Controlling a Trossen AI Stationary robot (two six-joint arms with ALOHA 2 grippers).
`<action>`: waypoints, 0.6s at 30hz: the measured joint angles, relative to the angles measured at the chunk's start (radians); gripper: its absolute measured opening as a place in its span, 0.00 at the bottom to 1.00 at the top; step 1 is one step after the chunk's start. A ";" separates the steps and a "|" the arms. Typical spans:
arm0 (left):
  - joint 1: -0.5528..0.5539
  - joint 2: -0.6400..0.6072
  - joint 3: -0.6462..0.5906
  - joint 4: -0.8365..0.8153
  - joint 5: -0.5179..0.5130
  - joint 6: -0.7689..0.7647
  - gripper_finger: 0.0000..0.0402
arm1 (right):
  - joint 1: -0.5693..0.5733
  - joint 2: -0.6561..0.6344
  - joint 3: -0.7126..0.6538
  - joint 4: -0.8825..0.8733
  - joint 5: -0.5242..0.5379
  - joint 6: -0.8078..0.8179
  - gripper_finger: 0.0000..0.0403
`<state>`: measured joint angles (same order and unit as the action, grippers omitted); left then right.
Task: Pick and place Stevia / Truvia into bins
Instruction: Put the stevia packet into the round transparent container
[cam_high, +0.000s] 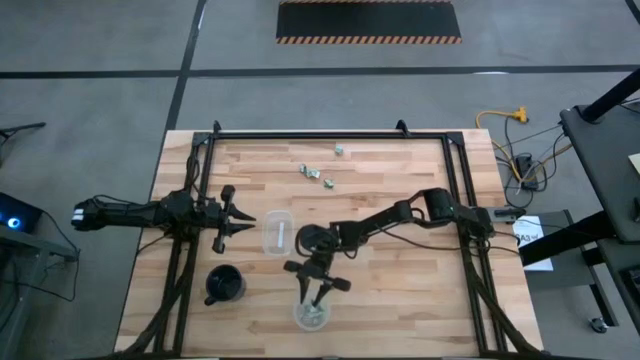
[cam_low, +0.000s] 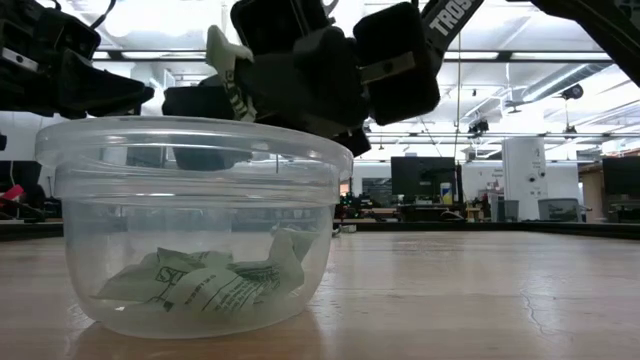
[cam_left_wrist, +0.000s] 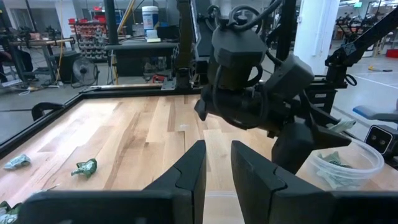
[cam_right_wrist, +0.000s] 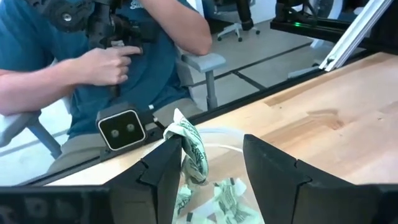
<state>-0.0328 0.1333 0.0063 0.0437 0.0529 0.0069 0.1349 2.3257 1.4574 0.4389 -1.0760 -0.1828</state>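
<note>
My right gripper (cam_right_wrist: 211, 155) is open and hangs just above the round clear container (cam_high: 312, 314), pointing nearly level over it. A pale green and white packet (cam_right_wrist: 190, 152) clings to one of its fingers, above several crumpled packets (cam_low: 205, 285) lying on the container's bottom. Four more packets (cam_high: 318, 172) lie crumpled on the table's far middle. The squarish clear container (cam_high: 278, 232) stands at mid-table. My left gripper (cam_high: 245, 220) waits level beside it, on its left, with its fingers a little apart (cam_left_wrist: 216, 158). My right gripper touches one crumpled packet only with the inner side of one finger (cam_right_wrist: 166, 163). The other finger stands well apart from it. The fingers point nearly level, toward the near edge. The packet's upper end (cam_right_wrist: 181, 124) sticks up past the fingertip, clear of the container.
A black mug (cam_high: 224, 285) stands near the table's near-left part, left of the round container. A black frame rail (cam_high: 330, 134) runs along the far edge and down both sides. Beyond the near edge a seated person (cam_right_wrist: 93, 56) holds a device.
</note>
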 joint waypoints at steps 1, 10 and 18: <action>0.000 0.000 0.000 0.000 0.000 0.000 0.14 | 0.000 0.000 0.000 0.000 0.000 0.000 0.41; 0.000 0.002 0.000 0.000 0.000 0.000 0.14 | 0.005 0.000 0.000 -0.018 -0.027 -0.021 0.36; 0.000 0.002 0.000 0.000 0.000 0.000 0.14 | 0.008 -0.015 0.000 -0.017 -0.059 -0.030 0.05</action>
<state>-0.0330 0.1352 0.0063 0.0438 0.0532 0.0071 0.1432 2.3108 1.4572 0.4220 -1.1347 -0.2130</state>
